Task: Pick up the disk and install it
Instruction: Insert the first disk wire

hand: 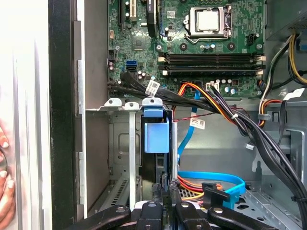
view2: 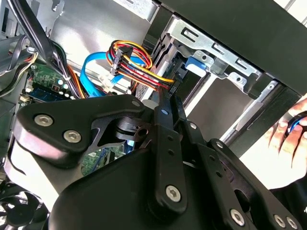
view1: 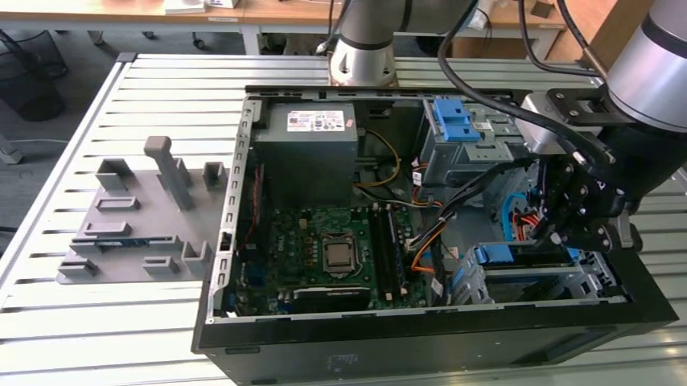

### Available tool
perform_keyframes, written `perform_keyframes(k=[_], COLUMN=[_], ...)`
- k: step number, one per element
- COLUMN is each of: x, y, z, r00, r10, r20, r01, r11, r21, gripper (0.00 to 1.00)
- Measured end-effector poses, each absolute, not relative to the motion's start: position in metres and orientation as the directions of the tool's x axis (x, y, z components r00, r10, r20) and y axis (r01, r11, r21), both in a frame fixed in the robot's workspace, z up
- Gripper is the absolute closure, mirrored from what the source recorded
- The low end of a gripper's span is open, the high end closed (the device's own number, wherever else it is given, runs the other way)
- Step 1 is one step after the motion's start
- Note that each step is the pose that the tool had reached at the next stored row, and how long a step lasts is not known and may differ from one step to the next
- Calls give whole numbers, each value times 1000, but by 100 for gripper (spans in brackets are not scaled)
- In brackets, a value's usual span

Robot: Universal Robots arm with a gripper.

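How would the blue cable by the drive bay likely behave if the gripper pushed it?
The blue cable is a thin ribbon lying in loose curves, so it would probably flex aside, not resist. It looks light, yet it runs among other wires, so it may snag.

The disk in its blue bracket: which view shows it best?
The first wrist view: the disk stands edge-on in its bay, blue bracket facing the camera, above the claw. The exterior view shows its blue end beside the claw. The second wrist view gives a blue glimpse.
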State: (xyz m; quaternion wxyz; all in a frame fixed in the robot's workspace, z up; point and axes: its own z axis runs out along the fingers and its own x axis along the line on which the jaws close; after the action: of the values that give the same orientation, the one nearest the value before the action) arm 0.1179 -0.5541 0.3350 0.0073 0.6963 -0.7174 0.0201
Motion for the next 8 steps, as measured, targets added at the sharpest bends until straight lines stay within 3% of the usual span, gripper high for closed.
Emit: perform_keyframes(k=[8], x=[117], y=[-554], z=[334], r00=[-32], r10=[-999], r20=[37], r01=[-999], r11=[31], r21=[-19], gripper=[83])
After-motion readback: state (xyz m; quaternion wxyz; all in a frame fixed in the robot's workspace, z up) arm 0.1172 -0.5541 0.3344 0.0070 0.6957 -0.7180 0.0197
